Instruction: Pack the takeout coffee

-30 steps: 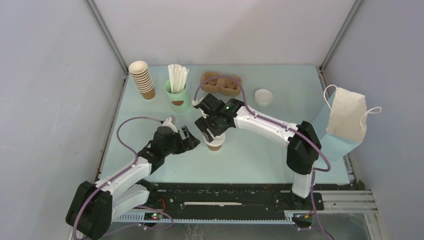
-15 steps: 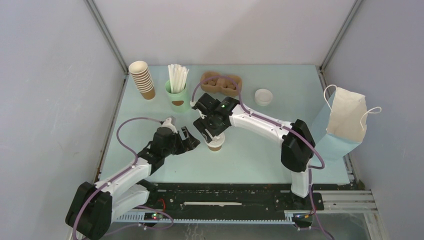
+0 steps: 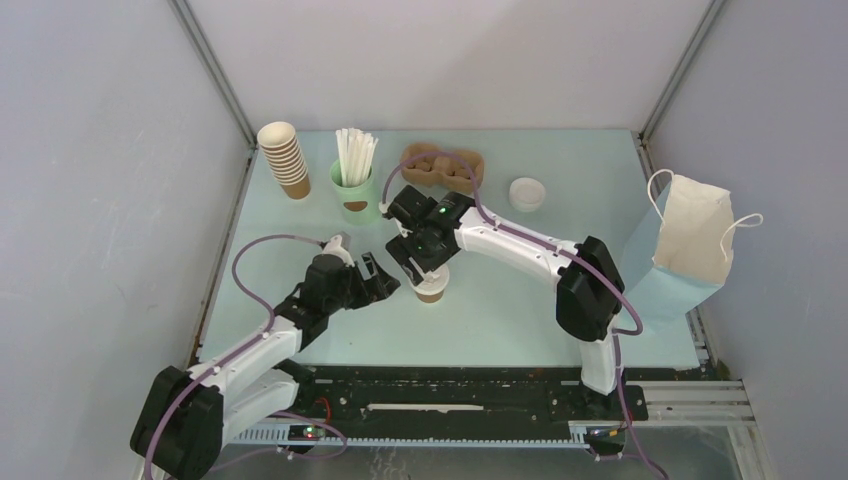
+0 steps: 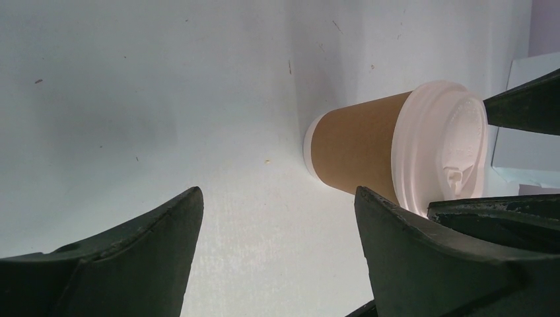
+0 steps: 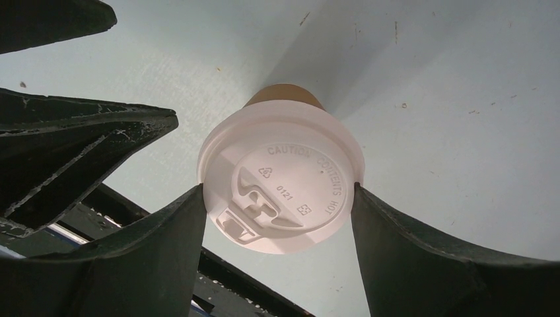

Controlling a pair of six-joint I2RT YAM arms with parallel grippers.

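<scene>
The takeout coffee [image 3: 430, 291], a small brown paper cup with a white lid, stands upright on the table just left of centre. My right gripper [image 3: 428, 272] hangs over it from above. In the right wrist view its two fingers touch opposite edges of the lid [image 5: 280, 185], so the right gripper [image 5: 279, 191] is shut on the cup. My left gripper [image 3: 385, 280] is open and empty just left of the cup. In the left wrist view the cup [image 4: 360, 152] lies beyond the right fingertip, outside the left gripper [image 4: 277, 198].
A brown pulp carrier [image 3: 442, 168] sits at the back centre. A mint-green cup of straws [image 3: 355, 190] and a stack of lidless cups [image 3: 284, 158] stand at the back left. A spare white lid [image 3: 526, 193] lies behind. A paper bag [image 3: 690, 235] stands at the right.
My right arm's wrist has shifted slightly left and back above the cup. The cup and my left arm have stayed in place.
</scene>
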